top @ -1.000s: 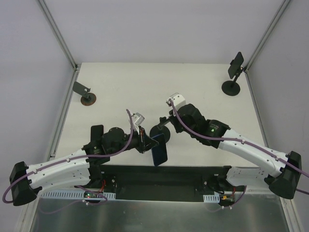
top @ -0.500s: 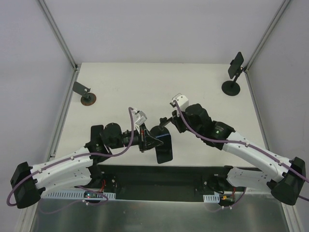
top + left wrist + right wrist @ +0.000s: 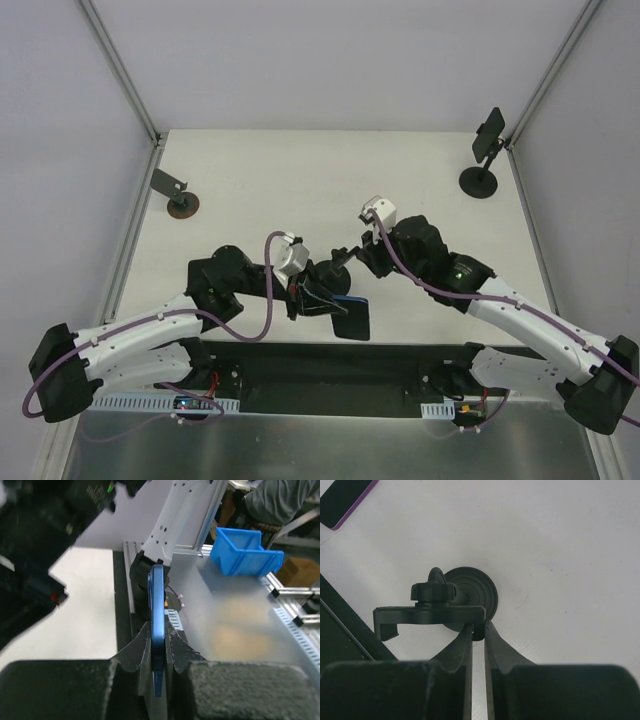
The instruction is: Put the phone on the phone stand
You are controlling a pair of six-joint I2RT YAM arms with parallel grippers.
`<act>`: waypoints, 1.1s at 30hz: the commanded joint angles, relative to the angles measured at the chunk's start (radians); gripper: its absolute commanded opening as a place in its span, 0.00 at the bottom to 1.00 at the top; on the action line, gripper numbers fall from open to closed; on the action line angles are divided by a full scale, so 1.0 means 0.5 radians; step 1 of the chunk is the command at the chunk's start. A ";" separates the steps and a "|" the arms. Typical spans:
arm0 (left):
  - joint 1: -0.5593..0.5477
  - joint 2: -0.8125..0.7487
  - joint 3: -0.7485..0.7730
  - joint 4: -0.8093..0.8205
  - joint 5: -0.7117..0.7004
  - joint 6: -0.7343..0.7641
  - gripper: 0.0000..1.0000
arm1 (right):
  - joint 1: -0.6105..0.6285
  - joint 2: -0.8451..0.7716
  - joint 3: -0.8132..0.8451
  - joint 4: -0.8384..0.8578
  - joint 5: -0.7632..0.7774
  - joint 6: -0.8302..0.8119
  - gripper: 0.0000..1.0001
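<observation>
Lower centre of the top view, near the desk's (image 3: 260, 180) front edge: left hand (image 3: 158, 647) clamps the blue phone (image 3: 158, 600) edge-on just beside the phone stand (image 3: 470, 592), whose cradle (image 3: 427, 615) the right hand (image 3: 478, 630) pinches, presumably steadying it for insertion.

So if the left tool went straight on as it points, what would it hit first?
Probably the right arm: past the phone gripped in the left tool, that arm's black joint lies dead ahead, though depth is hard to judge.
</observation>
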State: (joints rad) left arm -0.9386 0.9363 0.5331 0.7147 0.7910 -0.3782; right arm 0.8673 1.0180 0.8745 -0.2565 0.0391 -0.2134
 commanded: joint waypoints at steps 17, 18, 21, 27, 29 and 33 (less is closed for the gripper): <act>0.331 0.689 1.063 -0.687 1.072 0.799 0.00 | -0.106 -0.011 -0.013 -0.202 -0.612 -0.061 0.01; 0.334 0.716 1.099 -0.696 1.069 0.796 0.00 | -0.105 -0.014 -0.010 -0.202 -0.609 -0.061 0.01; 0.340 0.796 1.109 -0.705 1.044 0.793 0.00 | -0.112 -0.002 -0.003 -0.199 -0.594 -0.052 0.01; 0.349 0.858 1.087 -0.567 0.974 0.763 0.00 | -0.115 0.047 0.024 -0.186 -0.621 -0.030 0.01; 0.362 0.876 1.097 -0.586 0.964 0.760 0.00 | -0.115 0.047 0.027 -0.183 -0.624 -0.024 0.01; 0.411 0.919 1.081 -0.586 0.977 0.769 0.00 | -0.115 0.017 0.012 -0.162 -0.646 -0.009 0.01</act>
State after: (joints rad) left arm -0.7578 1.3918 1.0416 0.3435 1.2404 -0.0105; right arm 0.8070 1.0252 0.8761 -0.2695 -0.2256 -0.2443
